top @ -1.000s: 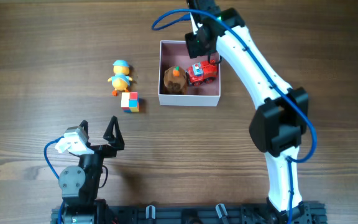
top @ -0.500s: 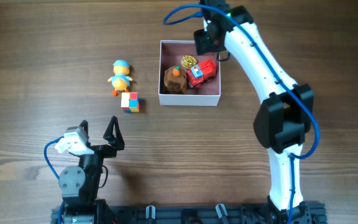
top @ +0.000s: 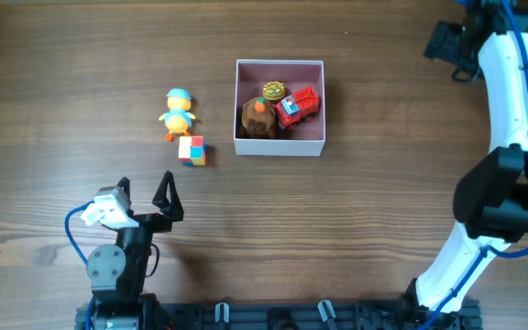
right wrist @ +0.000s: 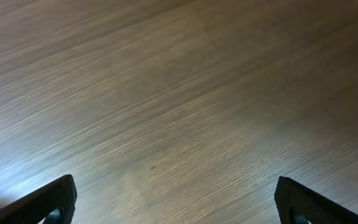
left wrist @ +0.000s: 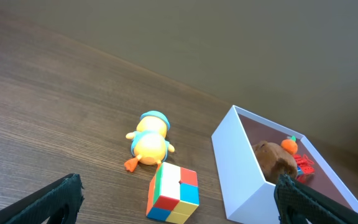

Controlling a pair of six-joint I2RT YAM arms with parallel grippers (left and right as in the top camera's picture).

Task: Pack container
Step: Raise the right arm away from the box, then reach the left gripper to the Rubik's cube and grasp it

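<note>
The container [top: 280, 147], a square white-walled box with a pink inside, stands at the table's middle back. In it lie a brown plush [top: 257, 117], a red toy car [top: 298, 105] and a small round yellow toy [top: 274, 90]. A yellow duck [top: 178, 114] and a colourful cube [top: 192, 149] lie on the table to its left. My left gripper [top: 145, 194] stands open near the front left. Its wrist view shows the cube [left wrist: 173, 193], the duck [left wrist: 149, 140] and the container wall [left wrist: 241, 168] ahead. My right gripper [top: 440, 48] is open over bare wood at the far right back, holding nothing.
The right arm's white links [top: 511, 119] run down the right side of the table. In the right wrist view only wooden tabletop [right wrist: 179, 93] shows between the fingertips [right wrist: 55, 199]. The left arm's base [top: 113, 270] sits at the front edge.
The right gripper opened over the container and left the round yellow toy inside. It then swung away to the far right back. The left arm has not moved.
</note>
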